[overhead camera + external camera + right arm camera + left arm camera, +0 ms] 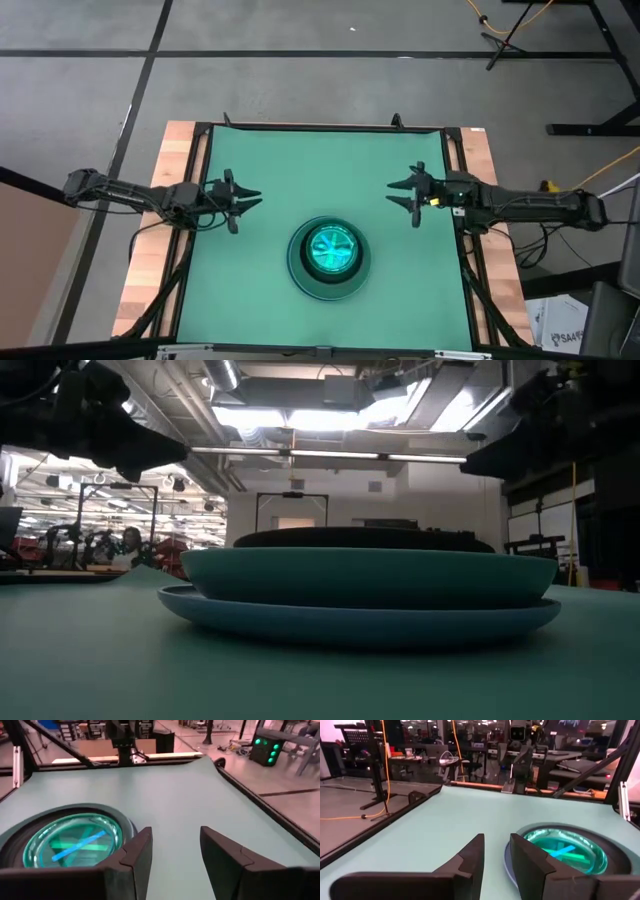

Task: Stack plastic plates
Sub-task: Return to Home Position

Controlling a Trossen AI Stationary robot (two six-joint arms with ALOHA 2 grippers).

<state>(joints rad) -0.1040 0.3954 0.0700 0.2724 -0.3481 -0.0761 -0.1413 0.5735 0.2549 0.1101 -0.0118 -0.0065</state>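
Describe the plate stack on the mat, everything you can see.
The plate stack sits level on the green mat, about midway between the arms. From above it shows concentric rings: a dark outer rim, with a glossy translucent cyan plate on top and green and blue streaks showing through it. At table height, a wide blue plate lies lowest, a deeper teal plate nests in it, and a dark plate sits above. The left gripper and right gripper stand clear, jaws open.

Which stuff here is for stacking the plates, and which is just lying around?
For the job: stack of plates, left end effector, right end effector.
Just lying about: orange cable and white box, off the table.
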